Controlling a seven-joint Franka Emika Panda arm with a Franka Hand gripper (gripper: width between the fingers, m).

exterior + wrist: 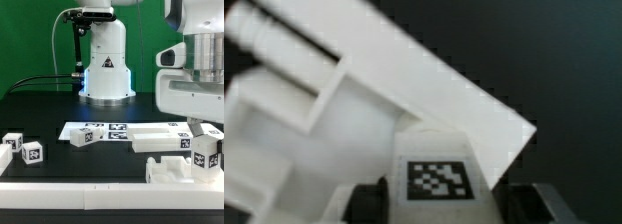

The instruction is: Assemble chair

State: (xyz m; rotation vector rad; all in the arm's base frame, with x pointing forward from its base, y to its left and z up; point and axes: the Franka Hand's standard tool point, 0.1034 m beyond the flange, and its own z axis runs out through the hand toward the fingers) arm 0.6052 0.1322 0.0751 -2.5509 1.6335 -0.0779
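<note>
My gripper (205, 133) is at the exterior view's right, shut on a white tagged chair piece (208, 153) held just above the table. In the wrist view the gripper (448, 203) has its dark fingers (374, 206) on either side of that tagged piece (441, 172). Close beyond it lies a large white chair panel (349, 95). A flat white panel (158, 140) lies on the table beside the gripper. A chunky white piece (168, 169) sits in front of it. Two small tagged blocks (12, 143) (33, 153) lie at the left.
The marker board (105, 129) lies mid-table with a small tagged block (84, 138) at its left end. The robot base (105, 65) stands behind. A white border rail (70, 186) runs along the front edge.
</note>
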